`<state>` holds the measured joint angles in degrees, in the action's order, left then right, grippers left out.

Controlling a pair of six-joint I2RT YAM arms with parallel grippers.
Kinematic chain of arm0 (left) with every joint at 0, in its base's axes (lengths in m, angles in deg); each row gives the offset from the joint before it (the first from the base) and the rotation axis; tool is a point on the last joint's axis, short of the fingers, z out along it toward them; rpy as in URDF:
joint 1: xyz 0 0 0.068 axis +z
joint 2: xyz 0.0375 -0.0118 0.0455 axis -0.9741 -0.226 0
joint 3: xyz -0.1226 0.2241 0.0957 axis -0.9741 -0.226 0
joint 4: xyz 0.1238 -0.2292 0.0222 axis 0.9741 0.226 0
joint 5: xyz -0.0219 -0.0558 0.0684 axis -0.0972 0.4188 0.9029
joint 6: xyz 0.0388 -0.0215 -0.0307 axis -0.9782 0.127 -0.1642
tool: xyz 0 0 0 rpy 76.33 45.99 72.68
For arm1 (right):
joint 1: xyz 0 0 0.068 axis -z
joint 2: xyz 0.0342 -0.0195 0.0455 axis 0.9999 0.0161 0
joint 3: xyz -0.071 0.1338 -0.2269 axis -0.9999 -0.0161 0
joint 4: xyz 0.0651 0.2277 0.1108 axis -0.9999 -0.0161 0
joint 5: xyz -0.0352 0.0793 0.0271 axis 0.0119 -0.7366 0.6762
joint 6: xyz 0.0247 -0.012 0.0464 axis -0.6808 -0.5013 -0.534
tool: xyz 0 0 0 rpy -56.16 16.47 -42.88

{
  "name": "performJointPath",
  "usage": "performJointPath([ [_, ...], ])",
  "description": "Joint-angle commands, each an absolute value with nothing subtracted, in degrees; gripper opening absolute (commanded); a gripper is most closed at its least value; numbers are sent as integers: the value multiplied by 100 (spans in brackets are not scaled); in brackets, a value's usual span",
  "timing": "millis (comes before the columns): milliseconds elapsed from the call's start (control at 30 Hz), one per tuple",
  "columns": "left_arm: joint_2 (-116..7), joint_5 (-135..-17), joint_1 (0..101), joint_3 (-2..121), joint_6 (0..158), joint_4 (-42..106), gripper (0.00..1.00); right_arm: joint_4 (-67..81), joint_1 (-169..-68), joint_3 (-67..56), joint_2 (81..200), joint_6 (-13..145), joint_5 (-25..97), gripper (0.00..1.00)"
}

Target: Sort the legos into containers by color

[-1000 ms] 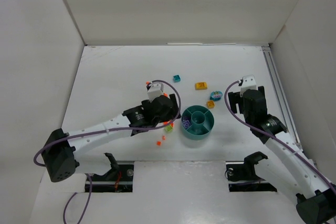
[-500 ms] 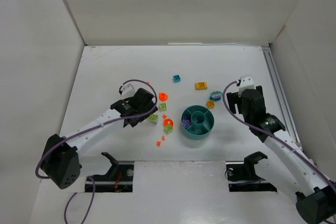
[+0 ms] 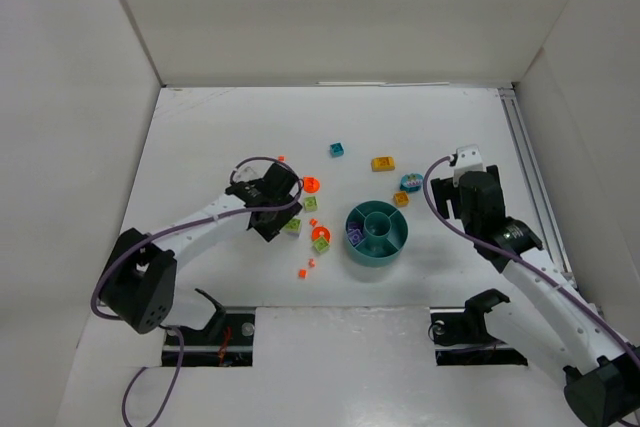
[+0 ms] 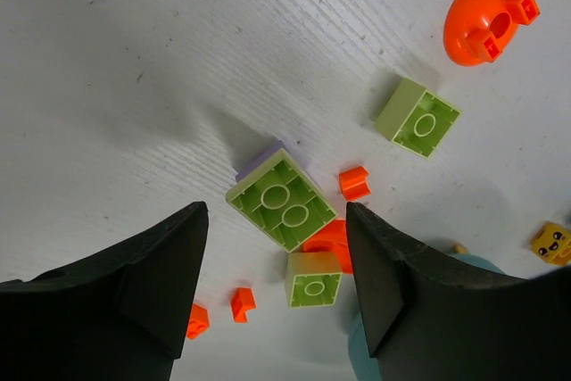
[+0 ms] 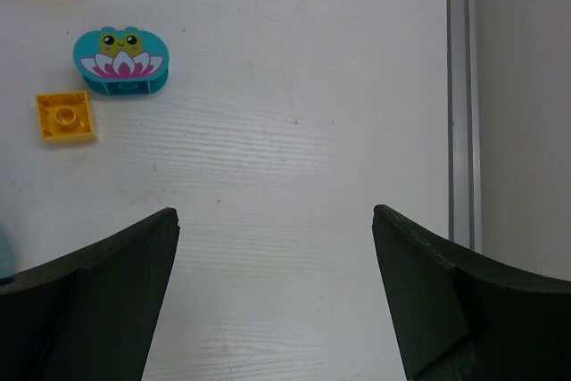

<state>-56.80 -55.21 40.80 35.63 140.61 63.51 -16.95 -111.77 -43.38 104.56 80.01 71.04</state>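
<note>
Left of the teal dish (image 3: 377, 234), my left end effector (image 4: 275, 238) hovers open over a lime green brick (image 4: 281, 200); my right end effector (image 5: 275, 247) hangs open above the table (image 5: 294, 131).

I count one teal dish (image 3: 377, 257). There are three lime green bricks (image 4: 281, 200), one with two round tubes and two with a single tube. I make out two larger orange pieces (image 4: 486, 13) and four tiny orange bits (image 4: 354, 183). There are two yellow bricks (image 5: 64, 117) and two teal pieces (image 5: 120, 61). The purple bits (image 3: 354, 235) in the dish are blurred from my camera, perhaps two.
</note>
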Motion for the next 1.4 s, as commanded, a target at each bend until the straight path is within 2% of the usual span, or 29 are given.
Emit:
performJointPath([
  [0,-5740,-5490,4108,3798,14393,6431,59,-1584,-11263,-4330,10313,8017,7219,94],
  [467,-6092,-5375,4108,3745,14859,6238,50,-1584,-11263,-4382,10260,8017,7114,94],
  [667,-6347,-5322,4108,4000,14798,6316,41,-1531,-11263,-4382,10260,8017,7114,94],
  [767,-6347,-5270,4108,4000,14798,6318,40,-1531,-11263,-4382,10260,8017,7114,94],
  [1000,-6171,-5453,4108,3895,14464,5975,22,-1531,-11263,-4382,10260,8017,7114,94],
  [1033,-6171,-5454,4108,3895,14464,5974,14,-1531,-11263,-4382,10260,8017,7114,94],
  [1167,-5925,-5516,3994,3895,13912,5616,1,-1531,-11263,-4382,10260,8017,7114,94],
  [1300,-5346,-5480,3836,3895,13173,5019,0,-1374,-11263,-4382,10260,8201,6746,94],
  [1367,-4767,-5620,3835,3668,12165,4448,0,-1128,-11263,-4444,10190,8472,6395,94],
])
